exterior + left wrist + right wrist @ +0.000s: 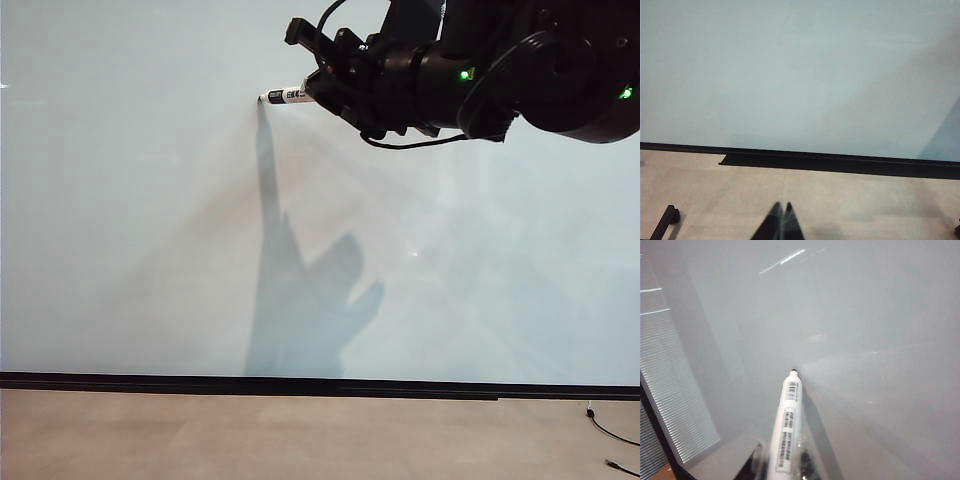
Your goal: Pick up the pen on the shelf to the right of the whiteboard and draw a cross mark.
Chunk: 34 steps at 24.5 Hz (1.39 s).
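The pen (786, 432) carries black print on its white barrel, arranged in small blocks that look like barcodes and lines of tiny characters, but it is too small and blurred to read. The whiteboard (150, 200) shows no writing.

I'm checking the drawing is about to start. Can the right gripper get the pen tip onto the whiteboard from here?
Probably yes: the right gripper is shut on the pen, whose tip points at bare whiteboard, nothing between.

Right pincer (312, 88) clamped, left pincer (781, 210) closed.
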{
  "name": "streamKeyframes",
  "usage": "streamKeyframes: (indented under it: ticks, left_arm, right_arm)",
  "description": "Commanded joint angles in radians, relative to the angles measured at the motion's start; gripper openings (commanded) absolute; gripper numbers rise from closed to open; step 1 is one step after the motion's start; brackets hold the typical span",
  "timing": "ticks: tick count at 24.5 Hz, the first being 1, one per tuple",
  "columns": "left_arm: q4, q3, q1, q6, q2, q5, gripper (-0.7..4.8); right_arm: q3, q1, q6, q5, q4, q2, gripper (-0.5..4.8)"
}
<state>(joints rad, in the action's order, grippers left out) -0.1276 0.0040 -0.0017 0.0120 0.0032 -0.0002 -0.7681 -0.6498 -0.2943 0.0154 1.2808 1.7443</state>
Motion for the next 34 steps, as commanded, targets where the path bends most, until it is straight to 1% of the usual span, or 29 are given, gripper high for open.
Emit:
streamKeyframes:
  ticks: [1,22,25,34]
  left_arm:
    - [0.009,0.003,0.0,-0.004,0.0,0.003,-0.04]
    - [0.009,0.003,0.0,-0.004,0.0,0.003,-0.04]
    - [0.009,0.003,0.0,-0.004,0.0,0.003,-0.04]
    - [0.009,0.003,0.0,-0.004,0.0,0.003,-0.05]
  right_arm:
    - [0.011,0.001,0.003,-0.017,0.01,-0.005,-0.04]
    - [0.079,0.002,0.003,-0.094,0.048,-0.005,-0.04]
    - [0.119,0.002,0.003,-0.131,0.089,-0.005,-0.04]
    - [0.168,0.008,0.001,-0.183,0.095,-0.005,-0.04]
